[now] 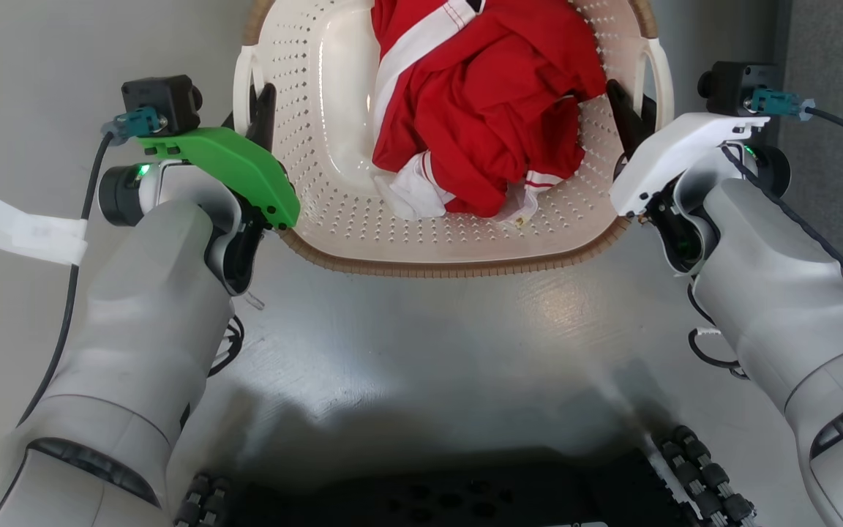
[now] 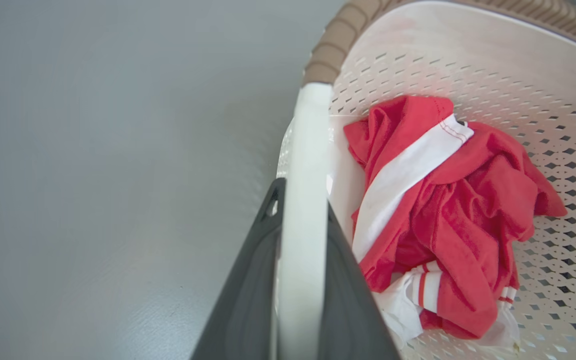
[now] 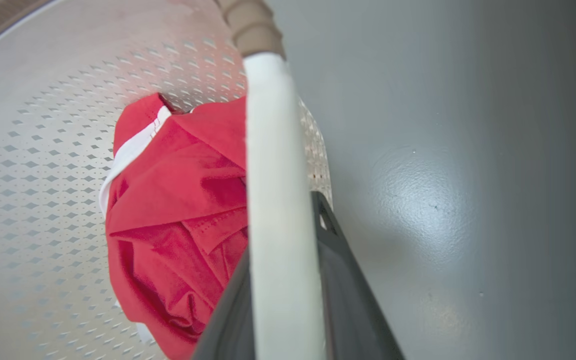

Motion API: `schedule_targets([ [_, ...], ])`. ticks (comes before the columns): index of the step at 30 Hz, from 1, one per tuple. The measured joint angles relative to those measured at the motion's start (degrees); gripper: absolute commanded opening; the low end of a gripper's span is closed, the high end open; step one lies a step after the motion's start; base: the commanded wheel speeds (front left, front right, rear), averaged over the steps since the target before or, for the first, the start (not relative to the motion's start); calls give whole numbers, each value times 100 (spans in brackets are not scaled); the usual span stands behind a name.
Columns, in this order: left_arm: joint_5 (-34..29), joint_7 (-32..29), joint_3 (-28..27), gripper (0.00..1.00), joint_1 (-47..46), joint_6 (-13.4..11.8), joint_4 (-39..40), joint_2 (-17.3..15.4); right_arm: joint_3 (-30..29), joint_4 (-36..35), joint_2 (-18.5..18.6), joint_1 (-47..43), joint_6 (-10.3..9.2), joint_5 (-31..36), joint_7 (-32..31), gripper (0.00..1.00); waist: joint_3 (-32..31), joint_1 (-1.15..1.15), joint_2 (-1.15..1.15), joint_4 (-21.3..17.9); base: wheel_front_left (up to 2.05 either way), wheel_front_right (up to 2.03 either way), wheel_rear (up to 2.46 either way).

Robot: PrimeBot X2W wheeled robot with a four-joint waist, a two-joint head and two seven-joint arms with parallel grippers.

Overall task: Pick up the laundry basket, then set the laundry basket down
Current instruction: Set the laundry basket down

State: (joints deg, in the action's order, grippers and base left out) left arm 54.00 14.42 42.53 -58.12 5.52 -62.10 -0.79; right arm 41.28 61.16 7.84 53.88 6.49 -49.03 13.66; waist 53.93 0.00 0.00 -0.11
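1. Basket (image 1: 451, 265): cream, perforated, rounded, with a brown woven-look rim and white side handles. It is at 12 o'clock in the head view, between both arms.
2. A crumpled red-and-white garment (image 1: 495, 110) lies inside.
3. Left fingers (image 1: 265, 110) clamp the 9 o'clock handle (image 2: 303, 150); right fingers (image 1: 623, 110) clamp the 3 o'clock handle (image 3: 273, 150).
4. The floor (image 1: 421, 344) is grey and glossy; I cannot tell whether the basket touches it.

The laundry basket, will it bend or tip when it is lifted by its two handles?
Probably stiff: the laundry basket is perforated plastic with a thick rim. Probably light: it holds only red clothing. That clothing lies nearer the right hand than the left hand, so that side may dip slightly.
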Motion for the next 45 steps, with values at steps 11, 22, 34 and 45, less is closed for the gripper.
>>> schedule_targets([
  [11,-185,-1,-154,0,-1,-1,126,-4,-22,46,-1,85,3,-2,25,0,120,0,0,10,0,0,0],
  [22,-225,0,-148,100,26,3,136,-33,-109,230,3,116,64,-2,67,100,137,0,0,-16,0,0,0],
  [34,-225,0,-174,100,96,53,101,-32,-226,287,3,186,64,7,68,100,13,0,0,-25,0,0,0],
  [45,-326,0,-275,100,343,104,94,-32,-430,-97,137,-42,64,158,68,100,-448,-1,0,-24,0,0,0],
])
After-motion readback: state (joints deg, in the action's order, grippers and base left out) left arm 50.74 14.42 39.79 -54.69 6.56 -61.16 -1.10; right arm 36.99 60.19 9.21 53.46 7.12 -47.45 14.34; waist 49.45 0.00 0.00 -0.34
